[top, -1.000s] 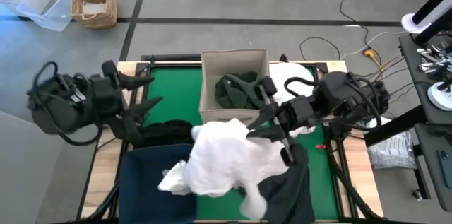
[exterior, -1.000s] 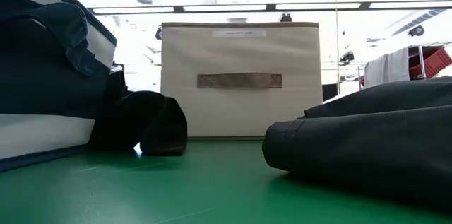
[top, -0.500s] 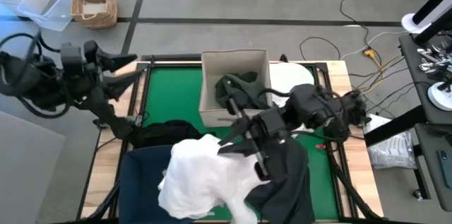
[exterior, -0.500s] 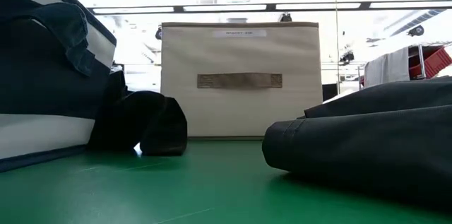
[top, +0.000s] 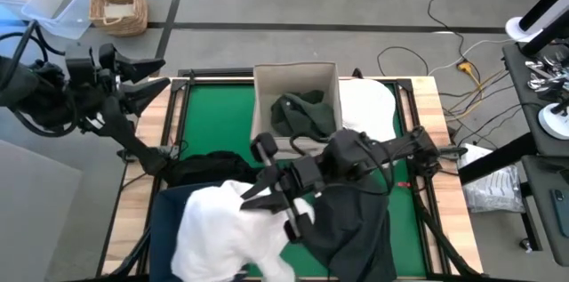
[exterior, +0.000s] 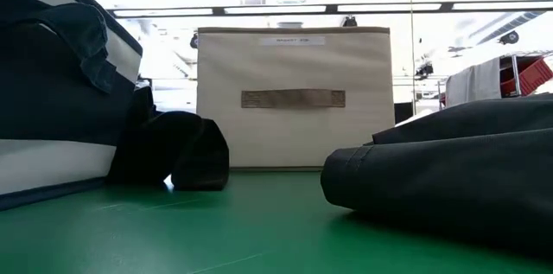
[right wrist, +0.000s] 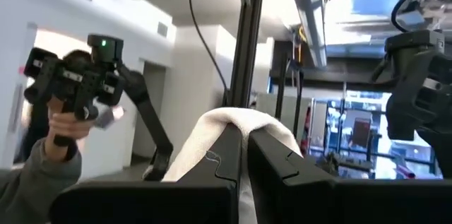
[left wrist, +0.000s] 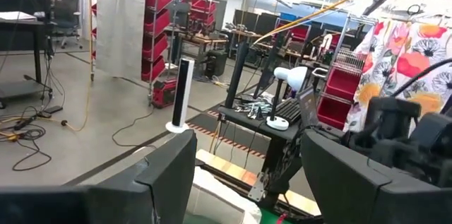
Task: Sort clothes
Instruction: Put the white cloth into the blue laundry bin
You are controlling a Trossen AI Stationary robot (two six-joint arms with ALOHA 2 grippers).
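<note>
My right gripper [top: 253, 197] reaches across the table and is shut on a white garment [top: 218, 237], which hangs over the navy bin [top: 169, 206] at the near left. A charcoal garment [top: 356, 229] lies on the green mat under the right arm. A dark green garment [top: 302, 113] sits inside the beige box [top: 262, 95]. A black garment [top: 209, 166] lies beside the bin, and another white one [top: 369, 108] lies to the right of the box. My left gripper [top: 158, 76] is open, raised beyond the table's far left corner, touching nothing. My right gripper pinches a bunched fold of the white garment [right wrist: 244, 119] between its two fingers [right wrist: 219, 157]; the cloth drapes over the fingertips. The fingers come slanting from the table's right. The garment hangs below them, its lower part over the navy bin [top: 191, 246].
The beige box [exterior: 294, 97] stands at mid-table on the far side, the navy bin [exterior: 52, 92] at the near left. Bare green mat [top: 213, 122] lies left of the box. A person holding a device [right wrist: 63, 104] stands beyond the table. A wicker basket [top: 117, 2] sits on the floor.
My right gripper has carried the white garment from mid-table toward the near left, so the cloth now hangs over the navy bin. My left gripper has risen from beside the black garment and drawn back toward the far left corner.
</note>
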